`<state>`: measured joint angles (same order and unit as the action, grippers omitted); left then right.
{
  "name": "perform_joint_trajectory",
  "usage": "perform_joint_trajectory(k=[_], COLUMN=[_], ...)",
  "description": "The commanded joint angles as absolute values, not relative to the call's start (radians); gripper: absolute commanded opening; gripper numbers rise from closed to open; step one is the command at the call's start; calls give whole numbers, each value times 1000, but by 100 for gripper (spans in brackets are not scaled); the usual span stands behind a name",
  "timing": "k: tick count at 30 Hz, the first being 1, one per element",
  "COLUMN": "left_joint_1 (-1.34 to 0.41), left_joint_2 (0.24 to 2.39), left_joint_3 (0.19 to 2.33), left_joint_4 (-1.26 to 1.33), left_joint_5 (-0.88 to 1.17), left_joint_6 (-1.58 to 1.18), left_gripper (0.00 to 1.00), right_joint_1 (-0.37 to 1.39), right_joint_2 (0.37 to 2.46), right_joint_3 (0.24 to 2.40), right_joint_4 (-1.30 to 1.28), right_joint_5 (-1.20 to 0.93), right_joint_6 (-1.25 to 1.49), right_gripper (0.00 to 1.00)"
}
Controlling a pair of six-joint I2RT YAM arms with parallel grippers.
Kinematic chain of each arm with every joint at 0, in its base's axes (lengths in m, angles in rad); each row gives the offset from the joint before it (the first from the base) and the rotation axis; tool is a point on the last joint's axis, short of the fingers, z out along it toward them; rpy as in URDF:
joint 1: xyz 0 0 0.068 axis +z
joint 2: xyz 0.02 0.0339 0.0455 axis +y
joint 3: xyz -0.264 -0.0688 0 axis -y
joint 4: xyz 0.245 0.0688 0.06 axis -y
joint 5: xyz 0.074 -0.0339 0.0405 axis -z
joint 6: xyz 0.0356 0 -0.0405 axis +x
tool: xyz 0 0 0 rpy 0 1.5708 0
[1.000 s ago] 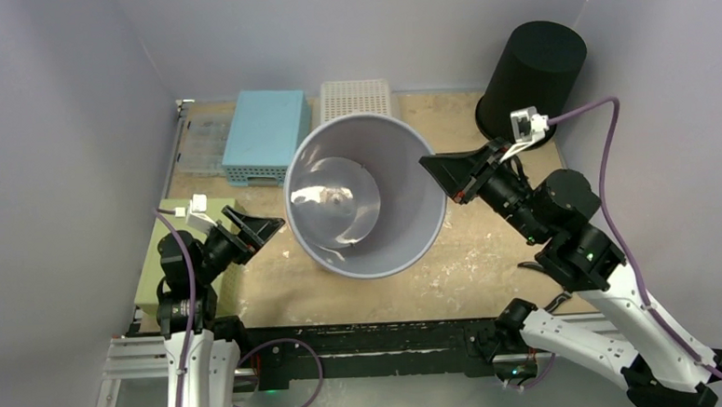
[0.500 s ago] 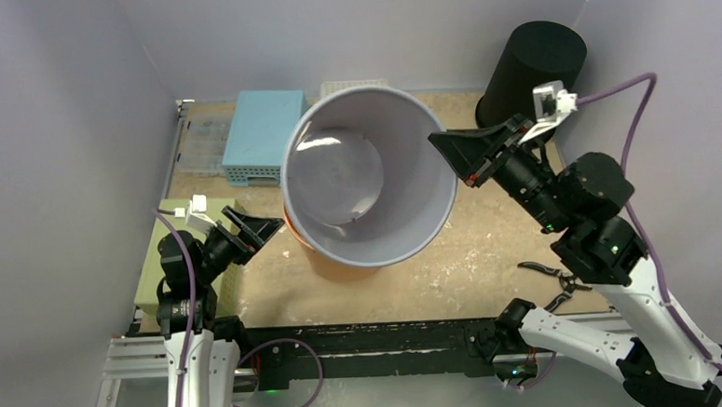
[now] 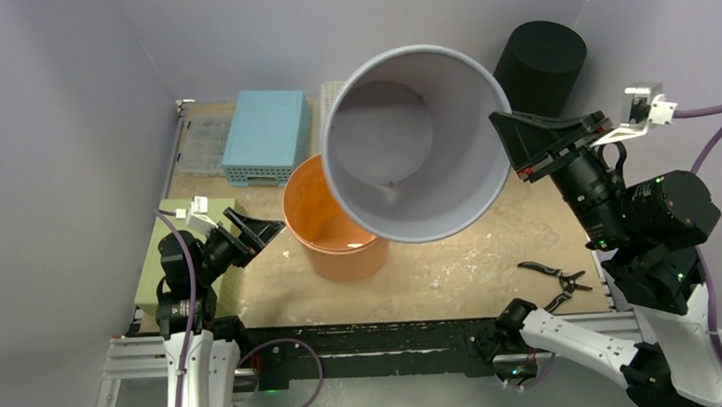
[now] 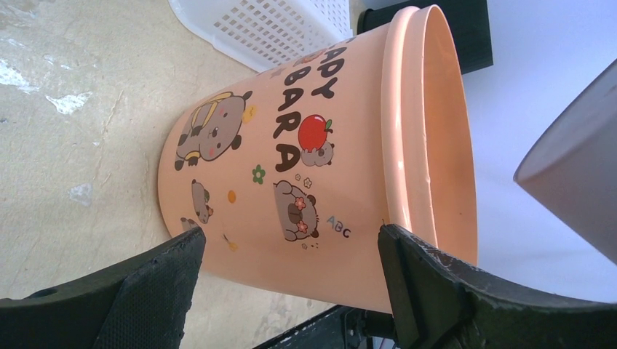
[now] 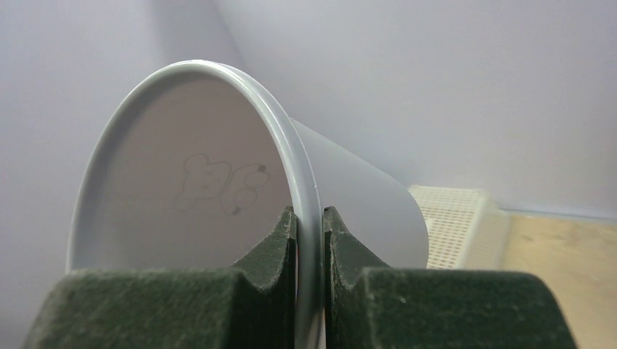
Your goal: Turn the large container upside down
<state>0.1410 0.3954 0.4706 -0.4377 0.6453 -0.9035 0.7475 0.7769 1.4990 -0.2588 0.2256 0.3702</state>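
Far left of the orange bucket [image 3: 326,235] lies a green box [image 3: 151,270], half covered by the left arm. The left gripper [image 3: 263,230] sits just left of the bucket with its fingers spread wide, holding nothing. In the left wrist view the bucket's wall fills the gap between them, and contact cannot be made out. That view shows cartoon animals and lettering on the wall, the first letters running out of sight around the curve.

Behind and left of the orange bucket a clear tray [image 3: 200,142] is faint against the table [image 3: 491,262]. The blue box [image 3: 265,134] lies beside it, nearer the bucket. The orange bucket stands upright, mouth up, and its right rim is hidden under the grey bucket [image 3: 410,150].

Behind the orange bucket, only a corner of the white basket [image 3: 331,91] shows past the grey bucket.

The grey bucket, the large container, hangs in the air above and right of the orange bucket. It is tilted, with its open mouth turned toward the top camera, and it is not upside down. Its outer wall is mostly out of sight there. The right wrist view shows a faint print through the wall, too dim to read.

The right gripper [image 3: 505,140] is pinched on the grey bucket's right rim, one finger inside and one outside.

Far right and behind the orange bucket, the black bin [image 3: 546,63] is partly hidden by the grey bucket and the right arm. Pliers [image 3: 552,273] lie on the table to the right of the orange bucket and nearer the arm bases, one handle tip hidden by the arm.
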Motion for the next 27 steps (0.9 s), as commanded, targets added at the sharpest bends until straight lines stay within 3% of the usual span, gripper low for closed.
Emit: perform_joint_trajectory(k=[1,12,20,27], left_joint_1=[141,141,142,141], left_joint_2=[396,402,411,436], left_joint_3=[513,519,576,721], left_joint_4=[-436,-450,-511,-678], left_joint_5=[637,629,613,471], left_joint_6=[-877,-865,-821,-737], left_gripper=[88,88,88,91], right_joint_1=[752,750,751,753], right_joint_2=[808,860,829,750], right_joint_3=[1600,1582,1411,1268], right_joint_4=[-263,-460,-628,-634], right_joint_5=[471,779,658,547], right_joint_6=[306,294,546,728], right_gripper=[0,0,0,0])
